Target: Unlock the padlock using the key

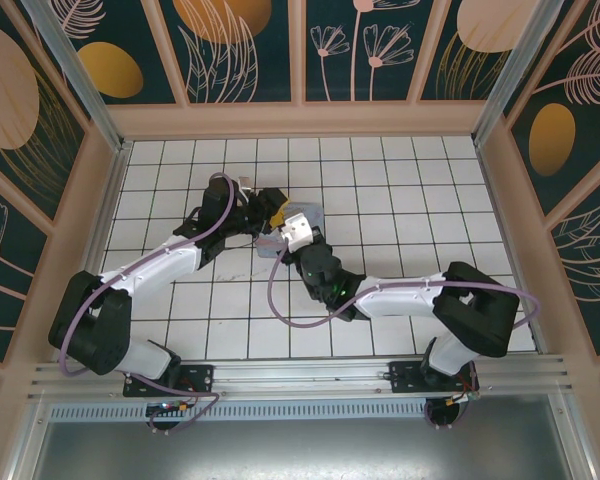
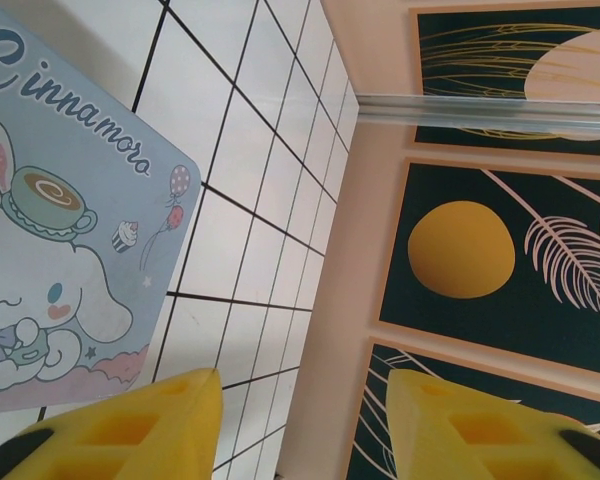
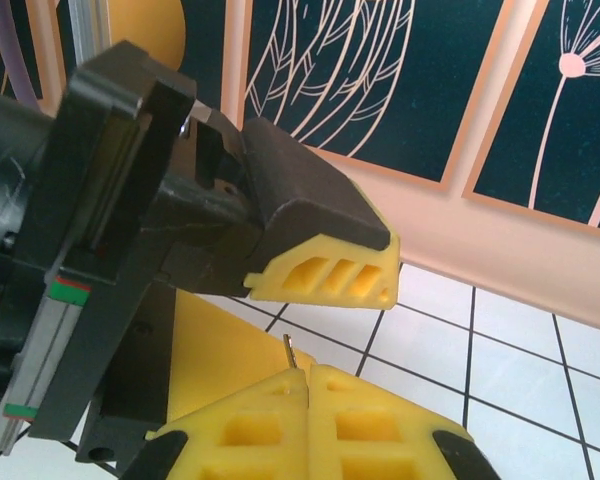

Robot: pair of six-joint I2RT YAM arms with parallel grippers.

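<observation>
1. We are working over a white tiled desk, walled in by dark panels printed with pale plants. Both arms are meeting near the middle of the desk.
2. Closest to the right wrist camera, the right tool is clenched with its yellow pads pressed flat together. It is grasping the key, and just a thin silvery sliver is poking up out of the seam.
3. Just beyond that sliver, the left tool is hanging released. Its yellow fingers are standing well apart and gripping nothing.
4. Past the left-hand finger, a pale blue cartoon-printed tin is lying flat on the tiles, apart from both fingers.
5. We cannot tell where the padlock is sitting, because the crowded tools are blocking our sight of that spot.
6. We are judging the step in hand to be passing the key from the right tool to the left.
   - We should be closing the left tool on the key first, before opening the right one.
   - Then we should be lining the blade up straight before pushing.
   - With so little metal showing, we are expecting the key to twist in the pads if it meets the slot at an angle.
</observation>
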